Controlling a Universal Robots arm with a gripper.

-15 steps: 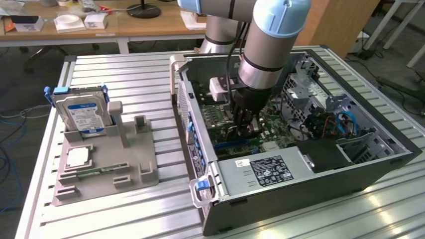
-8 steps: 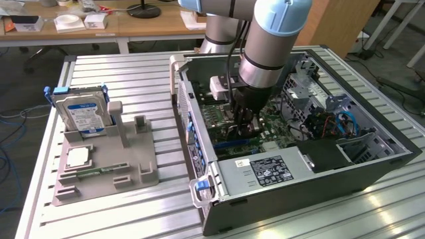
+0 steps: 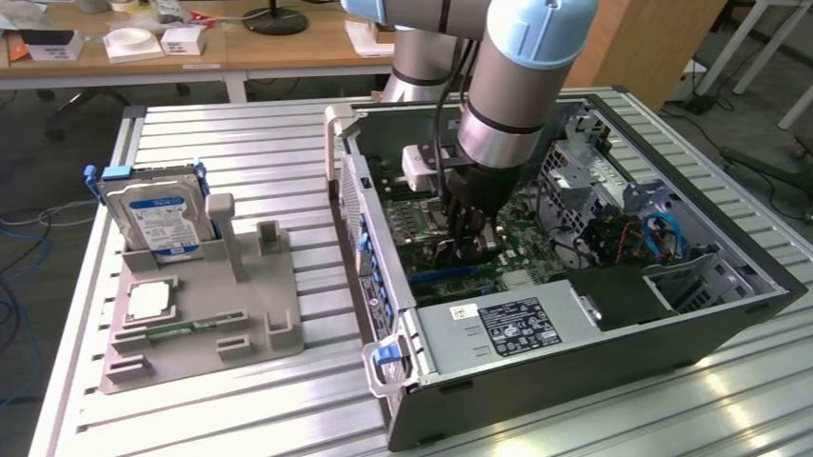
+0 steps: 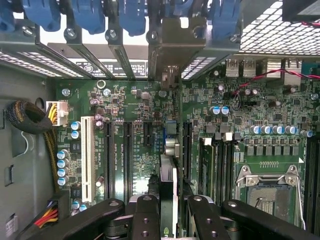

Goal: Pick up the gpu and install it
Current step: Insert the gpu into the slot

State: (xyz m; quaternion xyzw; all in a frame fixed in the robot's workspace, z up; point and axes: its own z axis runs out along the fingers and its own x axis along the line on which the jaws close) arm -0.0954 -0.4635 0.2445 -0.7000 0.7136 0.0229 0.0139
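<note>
gpu point(image 4: 167, 192): edge-on between the fingers, upright over the motherboard point(image 4: 140, 150), metal bracket at the rear slot openings.
claw point(image 4: 167, 215): clenched on the gpu, low inside the computer case point(image 3: 711, 314).
step: seating the card, judged.
needs: straight alignment with the expansion slot, even downward pressure.
</note>
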